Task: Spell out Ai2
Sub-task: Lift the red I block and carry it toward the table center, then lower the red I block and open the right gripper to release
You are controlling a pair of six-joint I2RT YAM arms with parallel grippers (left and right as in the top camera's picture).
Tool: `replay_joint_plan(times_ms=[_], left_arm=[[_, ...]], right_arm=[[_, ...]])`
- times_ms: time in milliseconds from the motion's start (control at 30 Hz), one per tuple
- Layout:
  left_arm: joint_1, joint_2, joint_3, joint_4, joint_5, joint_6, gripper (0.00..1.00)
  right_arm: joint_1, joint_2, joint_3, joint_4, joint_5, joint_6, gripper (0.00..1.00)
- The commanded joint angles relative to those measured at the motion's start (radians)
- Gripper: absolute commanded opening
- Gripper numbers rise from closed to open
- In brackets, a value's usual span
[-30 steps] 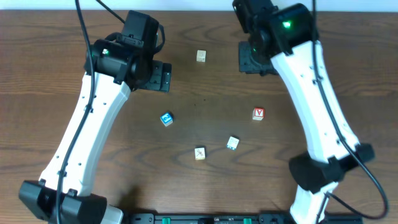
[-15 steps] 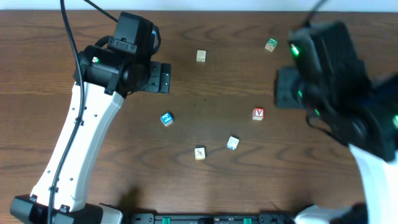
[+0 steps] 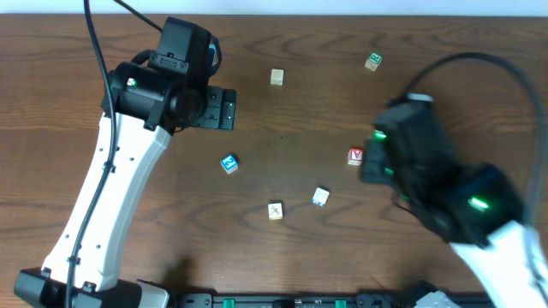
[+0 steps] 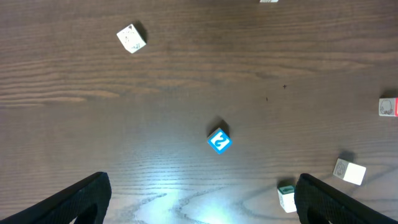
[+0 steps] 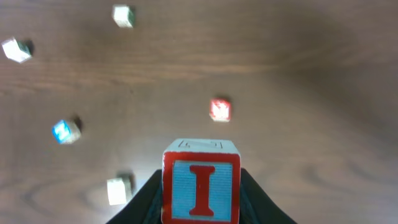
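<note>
The I cube (image 5: 201,190), red letter on a pale blue face, fills the bottom of the right wrist view, with my right gripper (image 5: 201,198) shut on its sides above the table. The A cube (image 3: 355,156) lies just left of the right arm's black wrist (image 3: 402,154); beyond the held cube it shows as a red cube (image 5: 219,109). The 2 cube (image 3: 229,163) sits left of centre, a blue diamond (image 4: 219,140) ahead of my left gripper (image 4: 202,205). The left gripper's jaws stand wide open and empty, and one finger (image 4: 68,202) shows at each bottom corner.
A green-marked cube (image 3: 373,61) lies at the back right and a pale cube (image 3: 276,77) at the back centre. Two more pale cubes (image 3: 320,197) (image 3: 275,210) sit near the front centre. The left arm (image 3: 128,162) spans the left side.
The right arm has swung from the back of the table to the middle right, carrying the I cube and uncovering the green-marked cube. The left arm shifted slightly, then held still.
</note>
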Motion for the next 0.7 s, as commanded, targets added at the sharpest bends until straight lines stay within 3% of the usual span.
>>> replay_joint_plan(times_ms=[0,100,433,667], left_arm=[[0.000,-0.022,0.004,-0.006,0.001,-0.007,0.95],[0.001,-0.022,0.004,-0.006,0.001,-0.007,0.96],[0.001,-0.022,0.004,-0.007,0.000,-0.007,0.95],[0.001,-0.022,0.004,-0.006,0.000,-0.007,0.95]], right_arm=[[0.011,0.045,-0.122,0.127,-0.011,0.000,0.22],[0.010,0.130,-0.183,0.268,-0.011,-0.009,0.27],[0.010,0.515,-0.188,0.599,-0.137,-0.015,0.27],[0.008,0.660,-0.187,0.727,-0.150,-0.005,0.29]])
